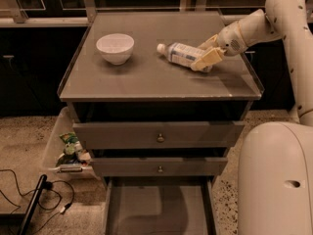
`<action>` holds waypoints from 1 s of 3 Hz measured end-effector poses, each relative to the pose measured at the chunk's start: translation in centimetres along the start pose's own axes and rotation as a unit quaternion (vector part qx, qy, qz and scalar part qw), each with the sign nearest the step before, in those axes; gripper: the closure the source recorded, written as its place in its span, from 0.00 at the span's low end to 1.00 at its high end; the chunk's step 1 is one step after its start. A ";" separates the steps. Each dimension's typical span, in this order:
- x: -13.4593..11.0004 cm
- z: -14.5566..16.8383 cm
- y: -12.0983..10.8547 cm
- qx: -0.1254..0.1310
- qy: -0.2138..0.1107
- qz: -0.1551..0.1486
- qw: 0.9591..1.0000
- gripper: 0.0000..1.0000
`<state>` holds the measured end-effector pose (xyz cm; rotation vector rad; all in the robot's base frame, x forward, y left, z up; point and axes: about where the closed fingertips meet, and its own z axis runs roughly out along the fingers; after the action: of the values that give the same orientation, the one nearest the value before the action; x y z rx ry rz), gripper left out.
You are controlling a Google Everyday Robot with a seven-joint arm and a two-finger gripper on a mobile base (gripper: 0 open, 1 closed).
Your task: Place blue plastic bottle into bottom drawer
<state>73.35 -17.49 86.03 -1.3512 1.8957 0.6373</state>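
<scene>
In the upper right of the frame, the gripper (203,56) sits at the base end of the blue plastic bottle (178,54), which lies on its side on the cabinet top (146,80), cap toward the white bowl (115,47). I cannot tell whether the gripper clamps it. The bottom drawer (156,207) stands pulled out at lower centre.

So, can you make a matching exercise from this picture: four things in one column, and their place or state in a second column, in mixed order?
Things:
1. bowl
2. bottle
3. claw
4. bottom drawer

Place or state:
A. pulled open, near the floor
B. at the bottle's base end, above the cabinet top
C. upright, on the picture's left side of the cabinet top
D. lying on its side, cap toward the bowl

Pairs: 1-C, 2-D, 3-B, 4-A
</scene>
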 end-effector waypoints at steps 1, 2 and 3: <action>0.0 0.0 0.0 0.000 0.000 0.000 1.000 0.64; 0.0 0.0 0.0 0.000 0.000 0.000 1.000 0.87; 0.0 0.0 0.0 0.000 0.000 0.000 1.000 1.00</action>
<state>73.36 -17.46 86.02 -1.3512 1.8952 0.6378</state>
